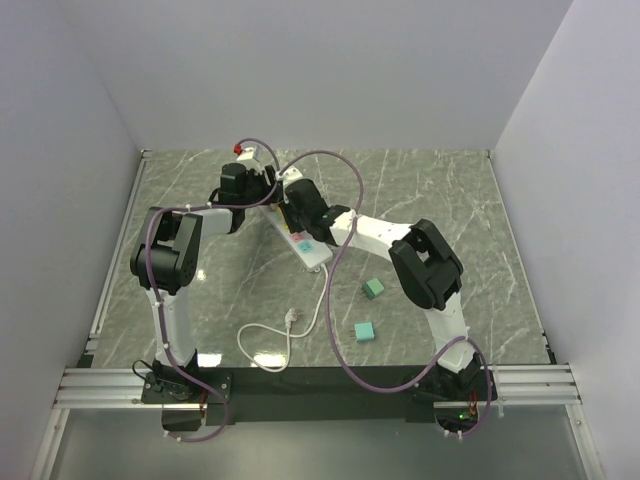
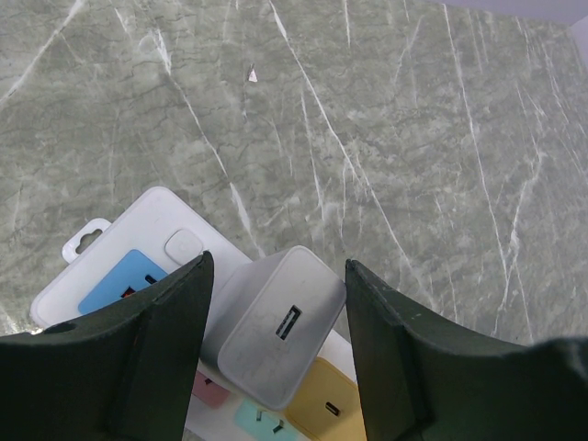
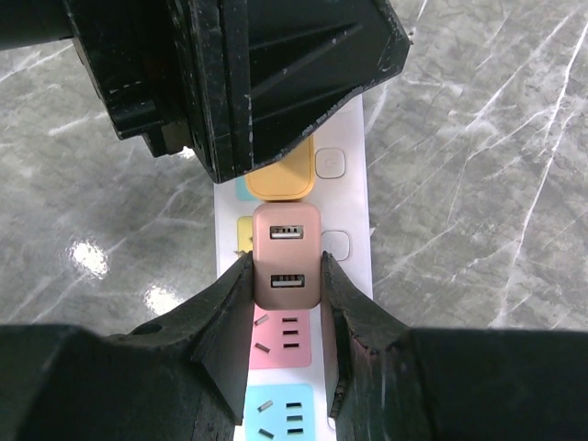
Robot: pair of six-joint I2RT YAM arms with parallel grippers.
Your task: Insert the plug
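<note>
Pink plug adapter (image 3: 287, 255) -- two USB ports facing up -- sits upright on the white power strip (image 3: 354, 211), over the strip's middle stretch; whether it is fully seated cannot be told. Right gripper (image 3: 286, 271) is clamped on it, one finger against each long side. Just beyond it on the strip: yellow adapter (image 3: 280, 179), partly hidden under the black body of the left arm's end; nearer the camera, a bare pink socket (image 3: 280, 335), then a blue socket (image 3: 276, 418).

Left wrist view: white adapter (image 2: 276, 322), single USB port up, stands on the strip next to the yellow one; left gripper (image 2: 278, 266) straddles it, fingers spread and close on both sides -- cannot tell whether the pads actually touch.

Top view: strip lies diagonally at the table's centre-left; both arms reach in and meet over it, left from the left, right from the right.

Elsewhere on the marble table (image 2: 367, 110): loose white cable (image 1: 291, 318) looped near the arm bases; two teal blocks (image 1: 373, 288) right of it, well apart from the strip.
</note>
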